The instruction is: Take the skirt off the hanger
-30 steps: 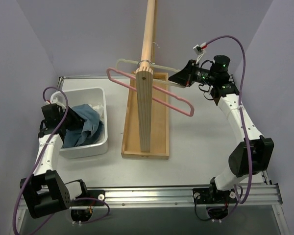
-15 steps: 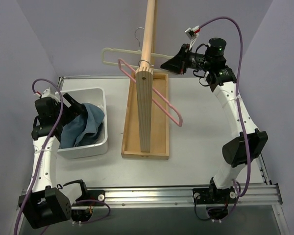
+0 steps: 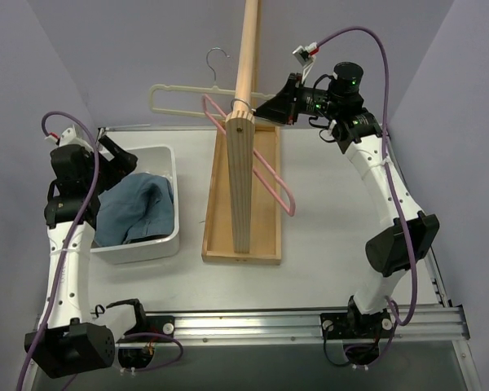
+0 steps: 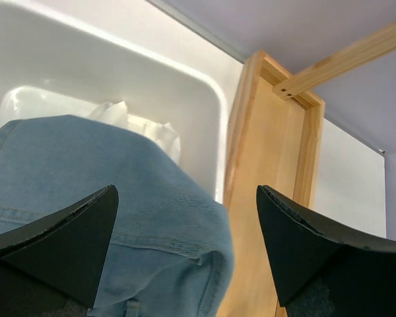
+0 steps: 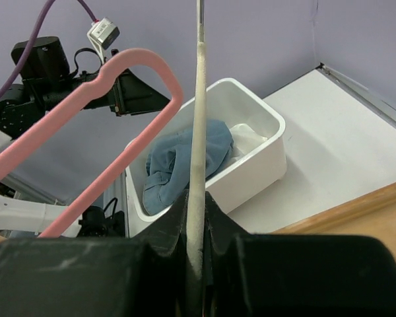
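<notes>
The pink hanger (image 3: 265, 167) hangs bare on the wooden rod (image 3: 246, 57), tilted down to the right; it shows again in the right wrist view (image 5: 129, 63). A little white fabric peeks out under the blue denim skirt (image 3: 134, 210) in the white bin (image 3: 169, 163). My left gripper (image 3: 121, 156) hovers open above the bin with nothing between its fingers; the denim lies below it (image 4: 186, 191). My right gripper (image 3: 267, 107) is shut on the end of an off-white hanger (image 3: 191, 99), whose bar runs straight up from the jaws (image 5: 197, 198).
A wooden stand with a flat tray base (image 3: 265, 228) and an upright post (image 3: 240, 187) carries the rod in the middle of the table. The off-white hanger's metal hook (image 3: 218, 59) is off the rod, to its left. Purple walls close in at the back and sides.
My left gripper has opened and risen from the bin, leaving the denim there. My right gripper has carried the off-white hanger up and to the left. The pink hanger has swung round.
</notes>
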Robot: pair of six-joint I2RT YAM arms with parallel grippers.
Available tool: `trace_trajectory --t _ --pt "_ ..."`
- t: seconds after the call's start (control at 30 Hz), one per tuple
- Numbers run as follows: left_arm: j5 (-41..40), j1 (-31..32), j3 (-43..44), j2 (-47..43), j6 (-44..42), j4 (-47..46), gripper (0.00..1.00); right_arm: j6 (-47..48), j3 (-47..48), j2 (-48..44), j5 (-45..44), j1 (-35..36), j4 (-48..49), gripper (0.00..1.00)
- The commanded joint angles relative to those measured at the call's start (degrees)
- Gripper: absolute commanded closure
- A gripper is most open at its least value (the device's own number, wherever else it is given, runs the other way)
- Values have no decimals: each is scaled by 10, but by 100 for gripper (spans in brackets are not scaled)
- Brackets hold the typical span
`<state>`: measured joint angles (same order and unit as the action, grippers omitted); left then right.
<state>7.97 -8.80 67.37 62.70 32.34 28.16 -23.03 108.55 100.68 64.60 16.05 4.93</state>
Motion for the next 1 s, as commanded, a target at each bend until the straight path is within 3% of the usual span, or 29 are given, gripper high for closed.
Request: trace_trajectory --t 0.0,0.33,0.97 --pt "-18 32 60 -7 -20 -14 6 -22 25 -37 15 2 69 100" --pt "6 82 122 -5 -41 -21 6 -18 31 -55 -13 -3 65 100" --pt "39 81 113 -3 -32 -49 6 9 17 -106 -50 -26 35 100"
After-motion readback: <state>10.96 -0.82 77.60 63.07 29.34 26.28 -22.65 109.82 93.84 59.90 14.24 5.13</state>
